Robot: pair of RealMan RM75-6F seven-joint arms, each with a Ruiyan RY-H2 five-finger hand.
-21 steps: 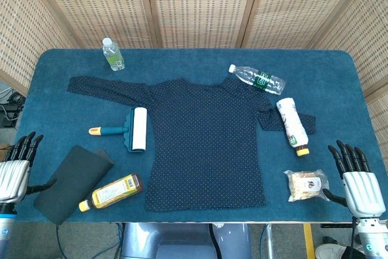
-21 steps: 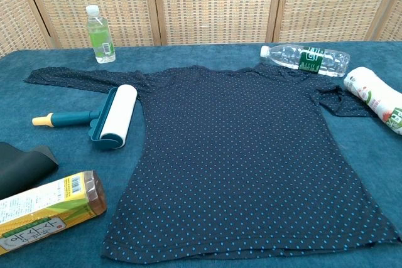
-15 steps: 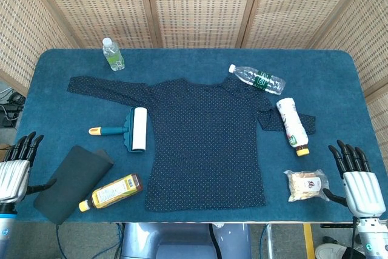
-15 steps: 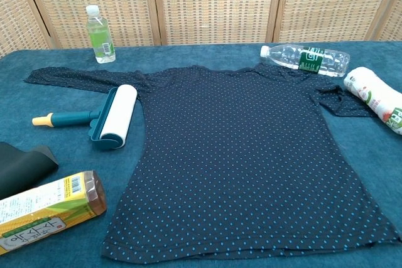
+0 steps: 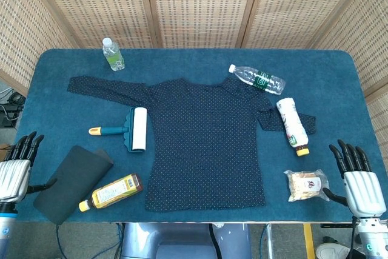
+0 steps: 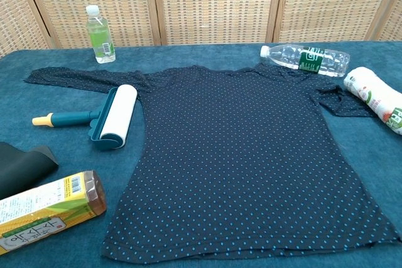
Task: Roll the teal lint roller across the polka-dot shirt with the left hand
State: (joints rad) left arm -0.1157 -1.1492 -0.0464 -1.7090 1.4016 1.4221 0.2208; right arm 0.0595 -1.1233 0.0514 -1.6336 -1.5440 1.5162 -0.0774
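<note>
The dark polka-dot shirt lies flat in the middle of the blue table, sleeves spread. The teal lint roller, with a white roll and a yellow-tipped handle pointing left, rests on the table by the shirt's left edge. My left hand is off the table's near left corner, fingers apart and holding nothing, well away from the roller. My right hand is off the near right corner, fingers spread and empty. Neither hand shows in the chest view.
A green-liquid bottle stands at the back left. A clear water bottle and a white bottle lie on the shirt's right side. A snack packet, a dark cloth and an amber bottle sit near the front.
</note>
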